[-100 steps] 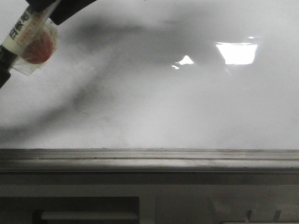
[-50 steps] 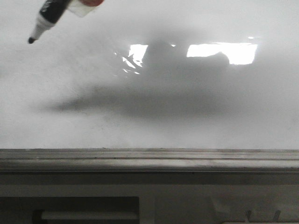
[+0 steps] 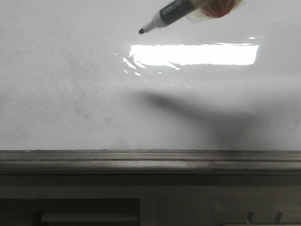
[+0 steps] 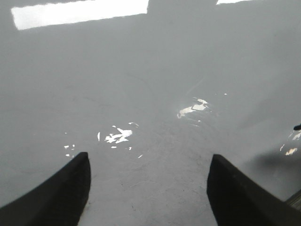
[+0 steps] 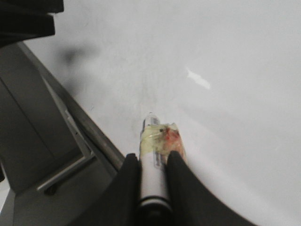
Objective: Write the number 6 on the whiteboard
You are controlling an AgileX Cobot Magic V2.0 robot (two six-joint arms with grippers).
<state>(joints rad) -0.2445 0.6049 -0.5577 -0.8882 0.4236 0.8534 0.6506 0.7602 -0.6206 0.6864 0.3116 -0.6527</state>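
Observation:
The whiteboard (image 3: pixel 70 94) fills the front view, glossy with faint smudges and a bright glare strip. No black line of the number 6 shows on it in any view. A marker (image 3: pixel 175 10) with a black tip comes in from the top, its tip pointing left and down, with tape and a red patch on its barrel. My right gripper (image 5: pixel 153 158) is shut on the marker (image 5: pixel 153 181) in the right wrist view. Whether the tip touches the board I cannot tell. My left gripper (image 4: pixel 148 188) is open and empty over the whiteboard (image 4: pixel 155 84).
A grey metal ledge (image 3: pixel 150 160) runs along the board's lower edge, with a grey frame below it. The ledge (image 5: pixel 89 127) also shows in the right wrist view. The marker's shadow (image 3: pixel 202 113) lies on the board's right half.
The marker has swept from the upper left to the upper middle, and its tip now points left. The dark shadow has shifted right, uncovering the full glare strip.

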